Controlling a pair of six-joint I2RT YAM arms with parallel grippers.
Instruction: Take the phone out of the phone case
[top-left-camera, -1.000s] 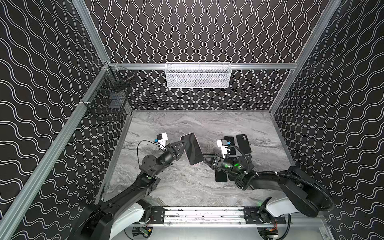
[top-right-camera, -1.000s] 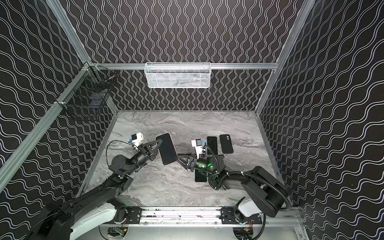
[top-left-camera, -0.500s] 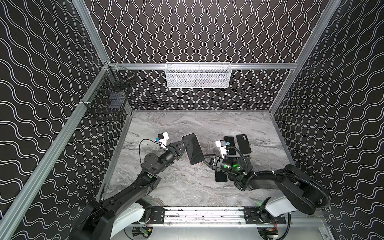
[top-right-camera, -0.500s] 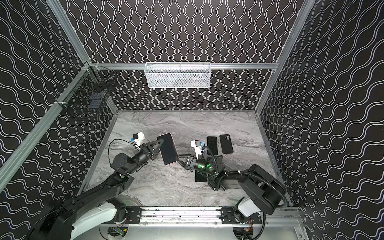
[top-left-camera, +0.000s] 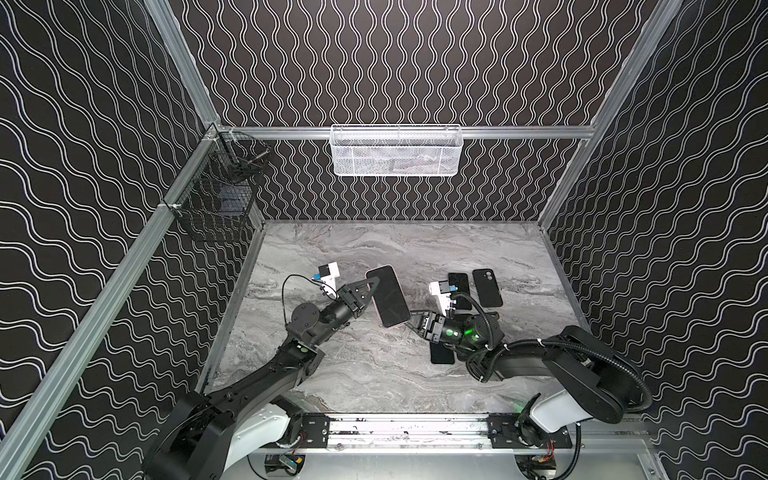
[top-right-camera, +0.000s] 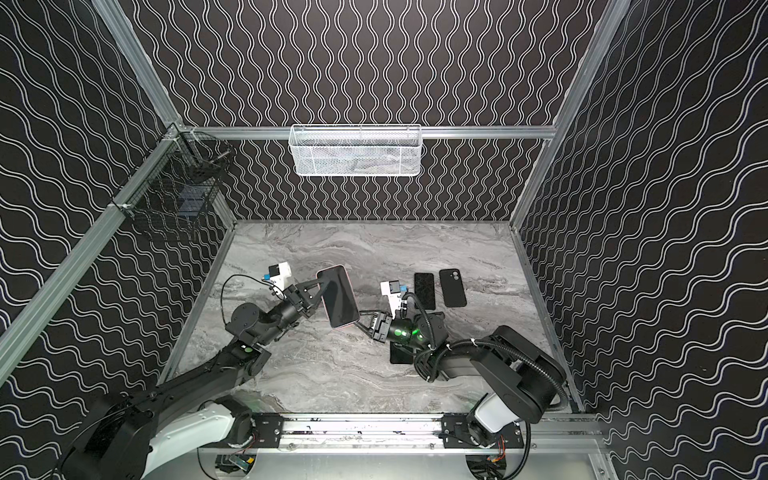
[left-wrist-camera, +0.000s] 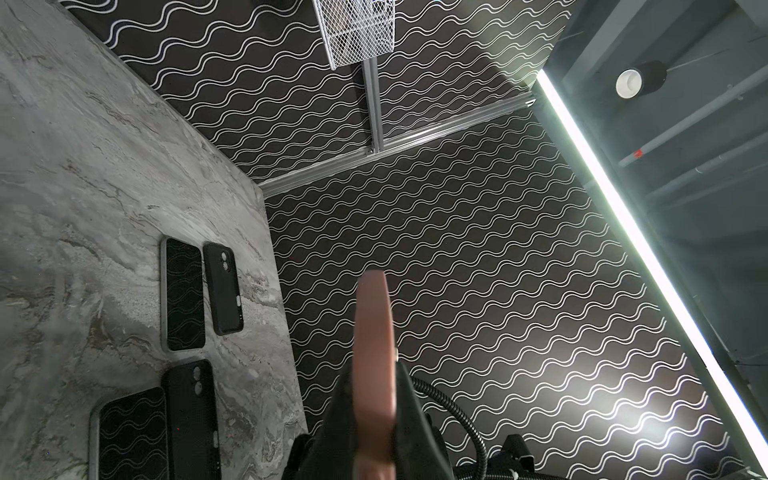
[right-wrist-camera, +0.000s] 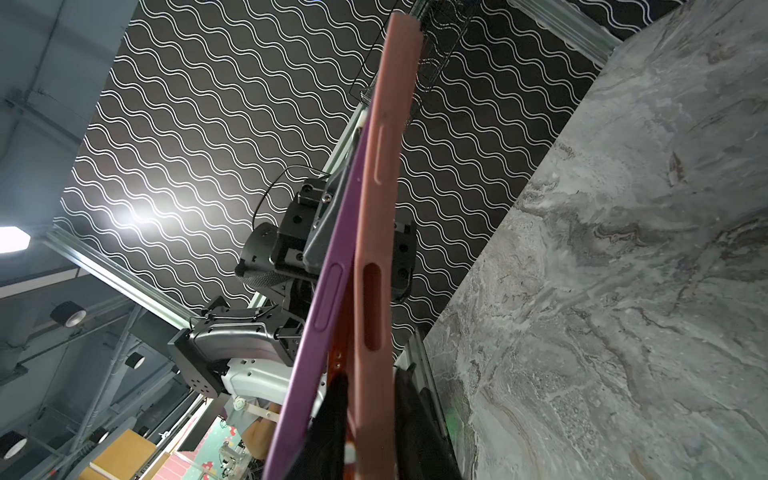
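Three phones (left-wrist-camera: 183, 295), three cases (left-wrist-camera: 223, 289) (two black, one pink), two wire baskets (top-left-camera: 396, 151).

Purple phone (top-left-camera: 388, 297), dark screen up, hangs in mid-air running eleven to five o'clock, its five o'clock end lifted out of the pink case (right-wrist-camera: 376, 249) (a narrow wedge of gap).

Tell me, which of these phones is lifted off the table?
The pink-cased phone, held up in the air; the black ones all lie flat on the table.
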